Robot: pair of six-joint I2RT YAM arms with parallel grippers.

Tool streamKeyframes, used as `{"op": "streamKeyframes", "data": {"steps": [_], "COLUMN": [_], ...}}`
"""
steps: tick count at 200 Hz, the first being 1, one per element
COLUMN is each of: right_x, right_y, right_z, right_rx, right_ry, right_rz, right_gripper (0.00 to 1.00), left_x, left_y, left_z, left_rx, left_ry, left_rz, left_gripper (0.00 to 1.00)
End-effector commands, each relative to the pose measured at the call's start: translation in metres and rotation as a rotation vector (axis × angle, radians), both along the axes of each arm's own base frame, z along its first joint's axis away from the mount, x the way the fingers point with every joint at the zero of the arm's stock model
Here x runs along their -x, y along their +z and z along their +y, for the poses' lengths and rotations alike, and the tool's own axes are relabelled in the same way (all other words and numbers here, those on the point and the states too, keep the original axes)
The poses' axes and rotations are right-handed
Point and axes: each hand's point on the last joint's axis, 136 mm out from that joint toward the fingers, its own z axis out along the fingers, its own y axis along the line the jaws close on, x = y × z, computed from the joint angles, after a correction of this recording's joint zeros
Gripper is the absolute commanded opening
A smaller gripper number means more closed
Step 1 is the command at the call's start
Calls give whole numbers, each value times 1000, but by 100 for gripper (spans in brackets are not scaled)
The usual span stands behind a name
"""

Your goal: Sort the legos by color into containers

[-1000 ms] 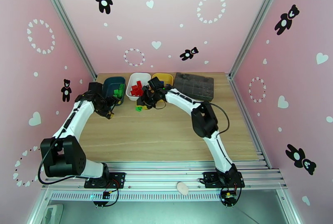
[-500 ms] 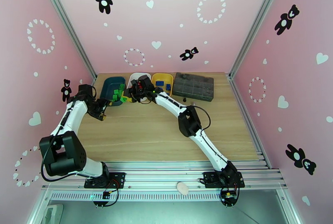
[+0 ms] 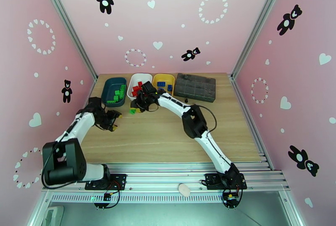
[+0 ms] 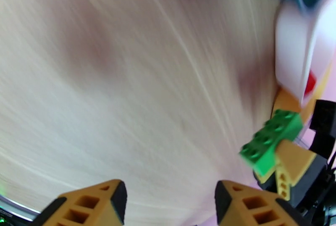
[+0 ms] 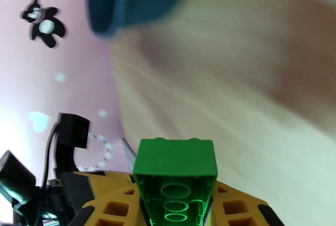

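Observation:
My right gripper [image 3: 135,109] is shut on a green lego [image 3: 132,111], low over the wood just in front of the white tray [image 3: 145,76]. In the right wrist view the green lego [image 5: 176,178] sits between the yellow fingers [image 5: 113,206]. My left gripper [image 3: 115,119] hangs open and empty over bare wood, left of the held brick; its wrist view shows the green lego [image 4: 272,141] ahead on the right. The teal tray [image 3: 107,87] holds green legos [image 3: 118,94], the white tray red legos [image 3: 136,90], the yellow tray [image 3: 164,77] blue legos [image 3: 162,84].
A flat dark grey compartmented box [image 3: 195,87] lies right of the yellow tray. Pink walls close the table on three sides. A wide stretch of wooden table [image 3: 168,138] lies between the trays and the arm bases. The teal tray [image 5: 134,0] appears blurred at the top of the right wrist view.
My right gripper came back from the white tray toward the near side, carrying the green lego. The left gripper drew away from the teal tray, nearer and to the right.

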Motion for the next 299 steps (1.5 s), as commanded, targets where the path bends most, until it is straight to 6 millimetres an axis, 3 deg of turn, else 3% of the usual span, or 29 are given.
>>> {"op": "streamKeyframes", "data": {"steps": [1,28,77,125,192,247,253,299], "right_x": [7,10,22,24,31,33,33,40], "right_y": [42,49,67,92,102,110,111,109], "right_z": [-16,-21,-26,-22,-11,-1,-1,-2], "right_rx": [14,12,10,-35,-82,-115,-117,-101], "right_ry": [-3,-39,-50,-75,-72,-79,-79,-67], "right_rz": [-47,41,109,126,168,190,189,196], "right_gripper": [24,22,21,21,21,21,21,21], "left_x": [-3,2,-11,-25,-45,-48,-53,-55], "left_y": [20,36,76,91,98,85,95,92], "left_z": [-26,-47,-58,-83,-83,-85,-87,-86], "left_rx": [49,37,38,18,-44,-41,-40,-44], "left_ry": [-31,-108,-173,-280,-275,-284,-285,-274], "left_rz": [-146,-271,-488,-558,-576,-541,-563,-547], "left_gripper": [62,63,62,57,50,42,41,36]}}
